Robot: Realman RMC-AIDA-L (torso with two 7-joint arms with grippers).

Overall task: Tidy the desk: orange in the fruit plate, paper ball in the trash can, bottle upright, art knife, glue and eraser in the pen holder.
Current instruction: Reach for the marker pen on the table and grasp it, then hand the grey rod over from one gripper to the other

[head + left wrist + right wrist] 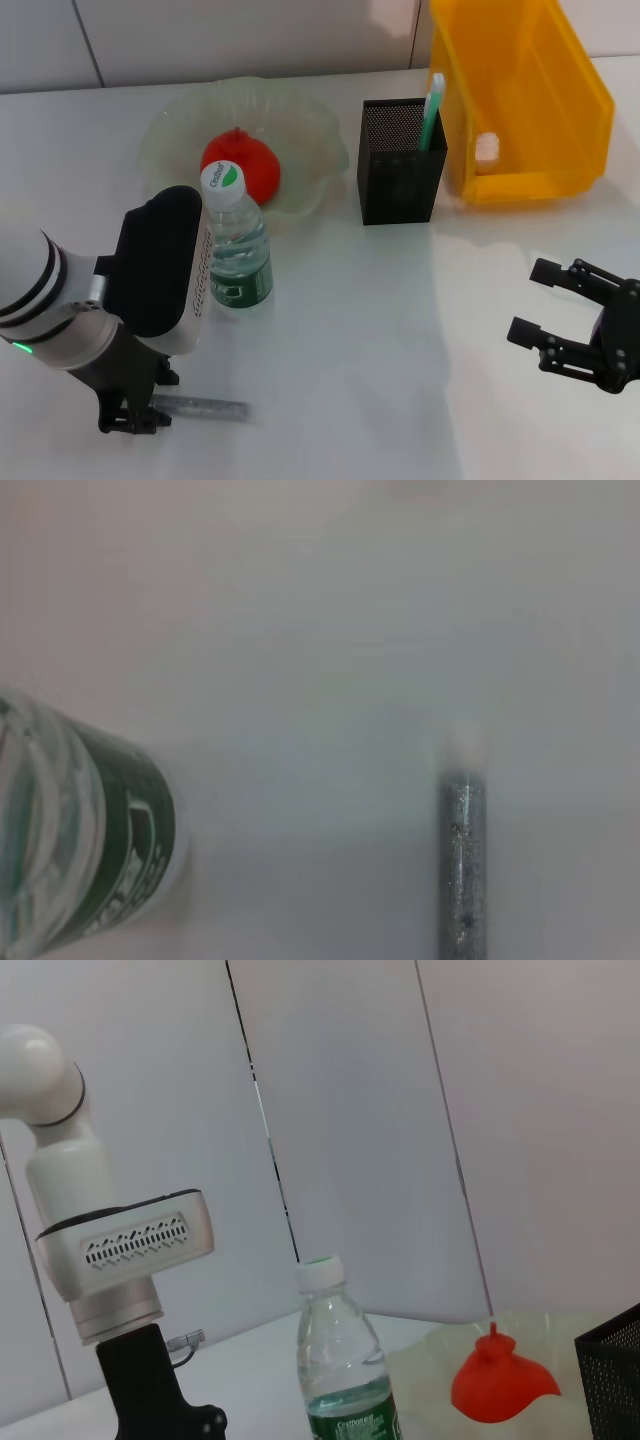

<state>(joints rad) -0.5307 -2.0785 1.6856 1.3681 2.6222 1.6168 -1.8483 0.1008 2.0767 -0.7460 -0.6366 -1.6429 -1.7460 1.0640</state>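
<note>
The orange (243, 166) lies in the translucent fruit plate (170, 135) at the back. In front of the plate the water bottle (235, 245) stands upright. The black mesh pen holder (400, 165) holds a green and white art knife (432, 112). A white paper ball (487, 148) rests in the yellow trash can (525, 95). A grey glitter glue stick (205, 408) lies flat near the table's front edge, and my left gripper (132, 418) is down at its left end. My right gripper (535, 300) hovers open and empty at the right. The eraser is out of view.
The left wrist view shows the glue stick (463, 865) lying on the white table with the bottle (85, 850) beside it. The right wrist view shows the bottle (345, 1365), the orange (500, 1385) and the pen holder's edge (612, 1380).
</note>
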